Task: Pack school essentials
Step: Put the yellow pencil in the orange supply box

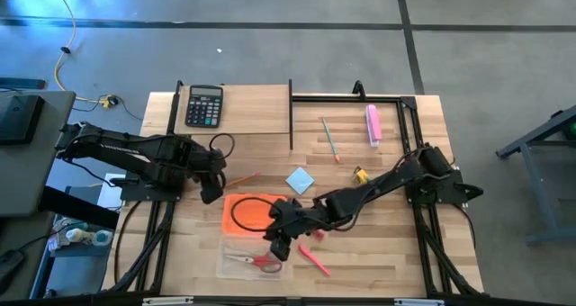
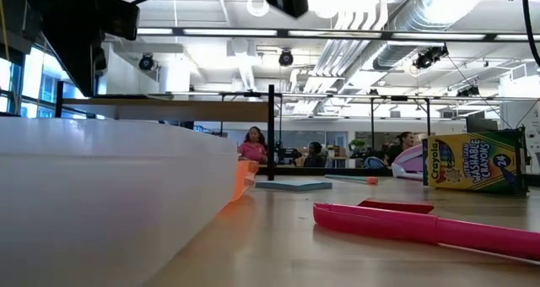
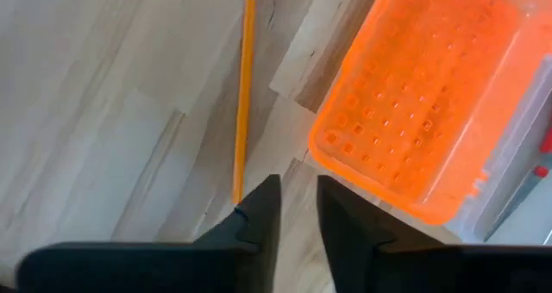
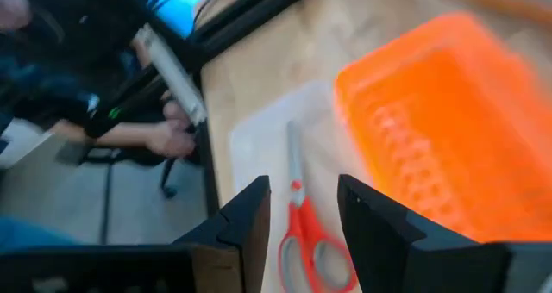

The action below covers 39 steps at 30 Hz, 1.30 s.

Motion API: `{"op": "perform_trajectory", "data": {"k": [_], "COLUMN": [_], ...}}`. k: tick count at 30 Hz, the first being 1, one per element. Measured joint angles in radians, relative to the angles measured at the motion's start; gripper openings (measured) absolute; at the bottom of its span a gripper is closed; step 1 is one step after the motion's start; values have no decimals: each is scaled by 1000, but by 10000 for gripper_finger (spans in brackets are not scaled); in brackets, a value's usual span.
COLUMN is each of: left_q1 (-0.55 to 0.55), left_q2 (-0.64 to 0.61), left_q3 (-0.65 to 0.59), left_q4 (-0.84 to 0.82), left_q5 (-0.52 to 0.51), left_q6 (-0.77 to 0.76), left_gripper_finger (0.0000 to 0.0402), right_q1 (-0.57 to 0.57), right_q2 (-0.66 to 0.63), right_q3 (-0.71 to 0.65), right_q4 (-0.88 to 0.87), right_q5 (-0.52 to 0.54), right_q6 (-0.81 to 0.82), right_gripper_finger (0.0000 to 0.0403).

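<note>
The red-handled scissors [image 1: 256,262] are lying at the near edge of the table, in a clear box [image 1: 236,261]. The pink pen [image 1: 314,259] is lying just to their right. The right gripper [image 1: 281,244] is hanging over the scissors with its fingers spread apart, holding nothing. Just past them, the orange basket [image 1: 236,227] is sitting on the wood. The left gripper [image 1: 212,191] is hanging near the basket's far left corner, fingers a little apart, by a pencil [image 1: 243,176]. Farther back, the light-blue notepad [image 1: 301,181] and the crayon box [image 1: 361,175] are waiting.
</note>
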<state>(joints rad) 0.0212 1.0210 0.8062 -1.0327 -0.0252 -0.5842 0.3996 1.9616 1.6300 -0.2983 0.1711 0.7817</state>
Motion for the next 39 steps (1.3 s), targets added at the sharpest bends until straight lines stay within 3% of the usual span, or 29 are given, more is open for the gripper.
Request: {"op": "perform_trajectory", "data": {"k": [6, 12, 21, 32, 39], "left_q1": [0, 0, 0, 0, 41], "left_q2": [0, 0, 0, 37, 160], "left_q3": [0, 0, 0, 0, 0], "left_q4": [75, 214, 425, 488, 492], "left_q5": [-4, -16, -83, -160, -160], "left_q6": [74, 176, 301, 378, 318], "left_gripper_finger": [134, 163, 163, 162, 161], "right_q1": [-2, -7, -25, -69, -81], "right_q2": [-10, -9, -9, -8, -87], "right_q3": [136, 304, 516, 718, 652], "right_q4": [-164, -382, -766, -1141, -1270], "right_q5": [128, 249, 361, 389, 463], "right_q6": [-57, -130, -262, -418, -395], "right_gripper_finger": [128, 128, 128, 128, 128]}}
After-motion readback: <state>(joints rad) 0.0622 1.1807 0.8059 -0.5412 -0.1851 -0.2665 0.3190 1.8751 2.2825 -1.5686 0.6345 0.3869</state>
